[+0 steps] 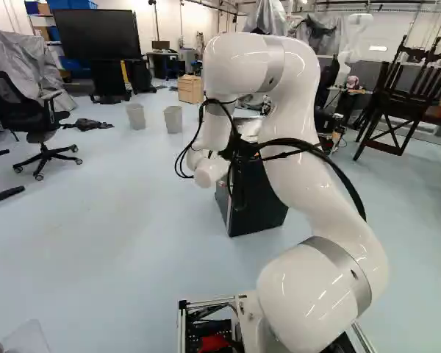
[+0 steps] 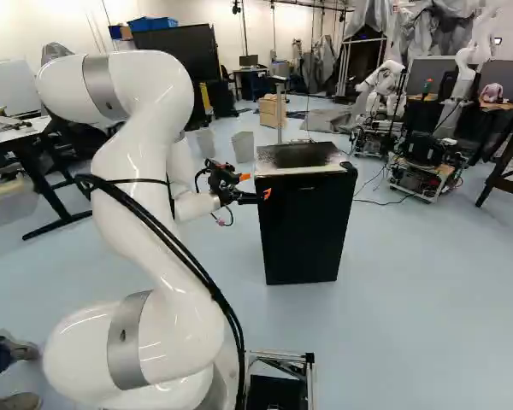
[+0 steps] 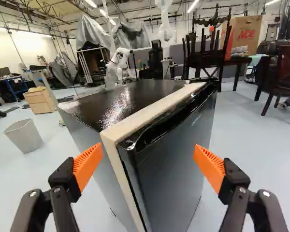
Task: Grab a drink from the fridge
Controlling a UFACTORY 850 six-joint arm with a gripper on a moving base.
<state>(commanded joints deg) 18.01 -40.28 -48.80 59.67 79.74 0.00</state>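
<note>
pale floor (image 2: 419, 290) carries the closed black fridge (image 2: 303, 231), contents hidden.

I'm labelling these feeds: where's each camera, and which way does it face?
Left base view: on the base, behind and left of the arm, facing ahead and slightly down; arm and fridge show.
Right base view: likewise, from the right; arm and pincer show.
Wrist view: on the wrist, facing along the open pincer, towards the fridge.
Both base views share arm and fridge.
</note>
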